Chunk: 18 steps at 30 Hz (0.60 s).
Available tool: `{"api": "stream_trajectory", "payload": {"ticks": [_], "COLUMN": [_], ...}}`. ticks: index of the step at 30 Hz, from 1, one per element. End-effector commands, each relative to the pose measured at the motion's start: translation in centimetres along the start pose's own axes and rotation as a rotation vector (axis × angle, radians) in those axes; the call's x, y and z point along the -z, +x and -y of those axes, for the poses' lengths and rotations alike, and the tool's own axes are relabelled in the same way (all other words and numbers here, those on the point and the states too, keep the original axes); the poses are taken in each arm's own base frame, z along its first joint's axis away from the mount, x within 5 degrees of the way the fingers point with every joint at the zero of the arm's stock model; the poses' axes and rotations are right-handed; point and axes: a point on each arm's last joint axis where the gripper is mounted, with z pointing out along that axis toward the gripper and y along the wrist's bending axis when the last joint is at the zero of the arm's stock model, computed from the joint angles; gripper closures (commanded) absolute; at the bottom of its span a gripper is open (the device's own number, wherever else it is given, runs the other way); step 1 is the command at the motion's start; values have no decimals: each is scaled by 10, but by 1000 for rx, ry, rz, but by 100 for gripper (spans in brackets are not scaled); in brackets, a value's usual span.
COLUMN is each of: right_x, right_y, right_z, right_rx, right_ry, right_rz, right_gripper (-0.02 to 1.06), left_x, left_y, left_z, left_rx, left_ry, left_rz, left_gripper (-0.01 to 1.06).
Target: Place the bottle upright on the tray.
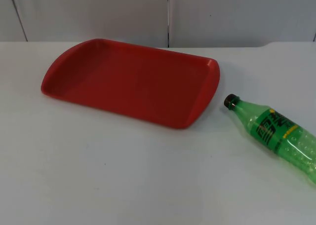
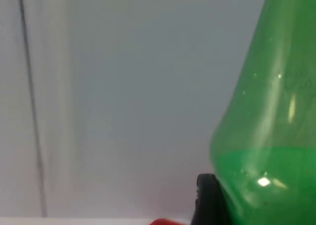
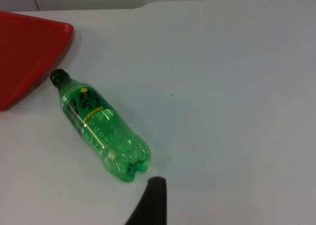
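A green plastic bottle [image 1: 276, 133] with a black cap and a green label lies on its side on the white table, right of the red tray [image 1: 98, 77], cap pointing toward the tray's right end. In the right wrist view the bottle [image 3: 101, 131] lies a little ahead of my right gripper [image 3: 150, 205], apart from it, with the tray's corner [image 3: 29, 47] beyond. In the left wrist view a green translucent bottle wall [image 2: 266, 136] stands very close, right against my left gripper [image 2: 207, 200]; a sliver of the red tray [image 2: 165, 222] shows beside it.
The grey partition wall [image 1: 168, 13] closes the table's far edge just behind the tray. White table top [image 1: 123, 175] stretches in front of the tray and left of the bottle.
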Motion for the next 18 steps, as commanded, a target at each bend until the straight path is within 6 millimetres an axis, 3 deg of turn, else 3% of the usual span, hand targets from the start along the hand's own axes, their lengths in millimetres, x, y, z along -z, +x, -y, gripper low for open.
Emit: {"api": "stream_trajectory", "payload": {"ticks": [1,4,10,18], "right_x": [0,0,0,0], "right_y": [0,0,0,0], "right_z": [0,0,0,0], "right_rx": [-4,-4,-4,-4], "right_ry": [5,5,4,4], "right_rz": [6,6,8,8], "right_gripper": [23,23,23,23], "left_x": [5,8,11,11], "left_y": [-20,-33,-42,-42], "left_z": [12,18,26,26], "left_rx": [119,239,62,57], "left_ry": [77,137,203,207], "left_rz": [40,73,116,114], "left_gripper": [105,105,105,105]}}
